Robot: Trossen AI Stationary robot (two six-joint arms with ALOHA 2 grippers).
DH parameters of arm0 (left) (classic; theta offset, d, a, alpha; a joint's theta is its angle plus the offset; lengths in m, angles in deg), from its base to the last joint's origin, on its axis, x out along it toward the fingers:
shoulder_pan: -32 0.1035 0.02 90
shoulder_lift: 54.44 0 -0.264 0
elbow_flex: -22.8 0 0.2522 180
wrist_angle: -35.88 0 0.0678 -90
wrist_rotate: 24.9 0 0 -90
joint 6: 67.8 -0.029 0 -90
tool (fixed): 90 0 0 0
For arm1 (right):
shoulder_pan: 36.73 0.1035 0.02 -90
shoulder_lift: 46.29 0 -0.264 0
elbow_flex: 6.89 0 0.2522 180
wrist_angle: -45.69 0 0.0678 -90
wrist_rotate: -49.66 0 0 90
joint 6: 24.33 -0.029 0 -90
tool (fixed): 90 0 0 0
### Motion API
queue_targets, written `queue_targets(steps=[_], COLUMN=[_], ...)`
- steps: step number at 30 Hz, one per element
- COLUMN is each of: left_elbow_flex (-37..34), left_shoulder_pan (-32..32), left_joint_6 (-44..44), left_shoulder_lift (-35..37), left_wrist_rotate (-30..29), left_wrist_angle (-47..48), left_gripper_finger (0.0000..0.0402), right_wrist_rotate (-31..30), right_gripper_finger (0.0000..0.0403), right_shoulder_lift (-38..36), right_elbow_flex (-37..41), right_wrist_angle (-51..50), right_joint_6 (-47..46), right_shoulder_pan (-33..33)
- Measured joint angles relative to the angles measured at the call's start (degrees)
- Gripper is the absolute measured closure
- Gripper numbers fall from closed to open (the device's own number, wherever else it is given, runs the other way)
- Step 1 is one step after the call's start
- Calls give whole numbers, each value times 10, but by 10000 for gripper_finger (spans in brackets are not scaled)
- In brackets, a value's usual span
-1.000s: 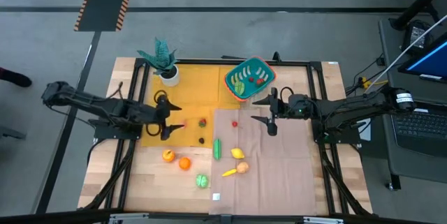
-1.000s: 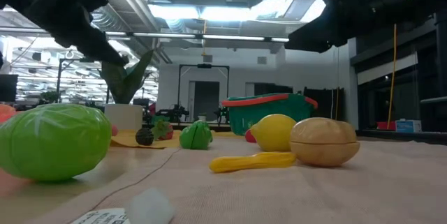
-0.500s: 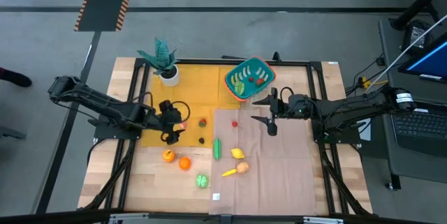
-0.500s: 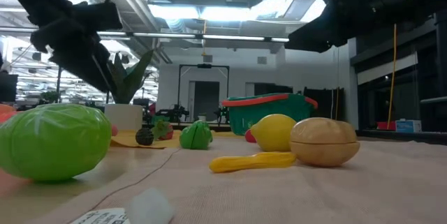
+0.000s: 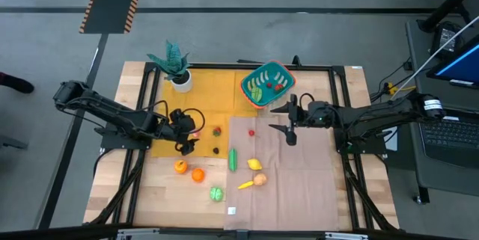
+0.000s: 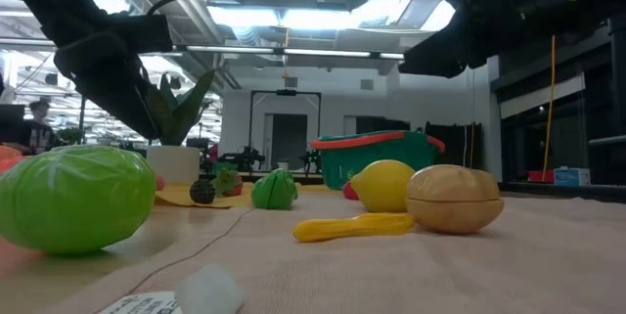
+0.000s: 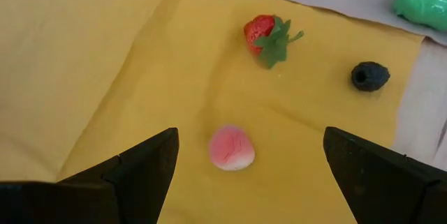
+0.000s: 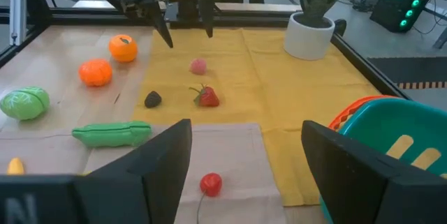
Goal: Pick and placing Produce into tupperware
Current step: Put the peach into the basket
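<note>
My left gripper (image 5: 191,130) is open over the yellow mat. Its fingers stand on either side of a small pink fruit (image 7: 232,147) without touching it. A strawberry (image 7: 265,34) and a dark berry (image 7: 369,76) lie beyond it on the mat. My right gripper (image 5: 290,122) hovers open above the beige cloth, just near of the teal tupperware (image 5: 267,84), which holds a few pieces. A small red tomato (image 8: 210,183) and a green cucumber (image 5: 233,158) lie on the cloth. The lemon (image 5: 255,164), two oranges (image 5: 197,174) and the green cabbage (image 5: 216,193) lie toward the near edge.
A teal potted plant in a white pot (image 5: 178,75) stands at the mat's far left corner. A tan round piece (image 5: 260,179) and a yellow piece (image 5: 245,185) lie near the lemon. A small white scrap (image 5: 231,211) lies at the near edge. A black frame (image 5: 337,105) borders the table.
My left gripper has come down over the pink fruit, and now holds nearly still. My right arm has kept still, and no produce has moved.
</note>
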Motion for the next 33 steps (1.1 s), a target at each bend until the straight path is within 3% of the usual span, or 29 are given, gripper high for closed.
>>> queue_targets(steps=[10,23,33], left_elbow_flex=[0,0,-1], left_shoulder_pan=[0,23,32], left_joint_6=[13,23,27], left_shoulder_lift=[-8,-121,-151], left_wrist_rotate=[8,-4,13], left_wrist_angle=[19,-18,-46], left_gripper_finger=[53,53,67], right_wrist_rotate=[0,0,0], right_gripper_finger=[132,132,132], right_shoulder_lift=[45,53,53], right_elbow_flex=[0,0,0], right_wrist_angle=[8,53,53], right_joint_6=[3,32,31], right_shoulder_pan=[0,0,0])
